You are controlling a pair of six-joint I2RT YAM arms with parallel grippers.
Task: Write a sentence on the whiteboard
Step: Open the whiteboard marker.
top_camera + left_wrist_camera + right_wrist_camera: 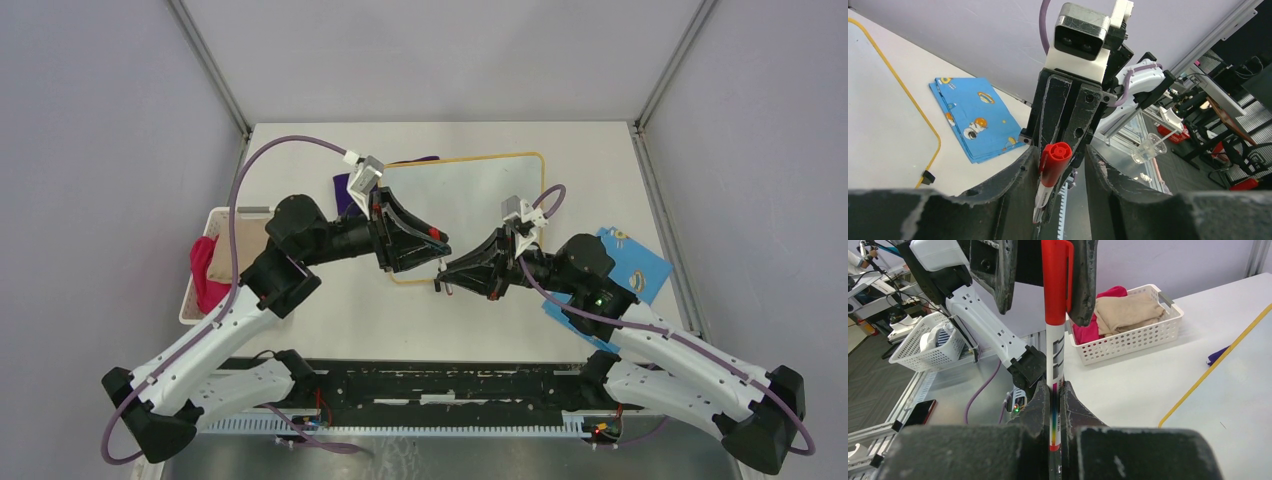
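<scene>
Top external view, left to right: basket (1128, 342) of cloths off to the side, then my two arms meeting nose to nose over the near edge of the whiteboard (470, 190), and a blue cloth (635, 265) on the right. The board lies flat mid-table and looks blank to me, no sentence on it yet, so we're right at the start.

Step in hand is a handover, I reckon. The left gripper (1060, 150) has its fingers apart with the red cap (1055, 280) between them. The right wrist view shows one finger touching the cap's clip and a gap on the other side, so it isn't squeezing. The right gripper (1054, 390) is pinched tight on the marker (1054, 350) barrel.

Next move as I see it: close the left on the cap, then open the right to let go of the marker, still capped in the left. Go off-line and the barrel might slip in the right's grip. After that, ditch the cap and bring the tip down to the board.
</scene>
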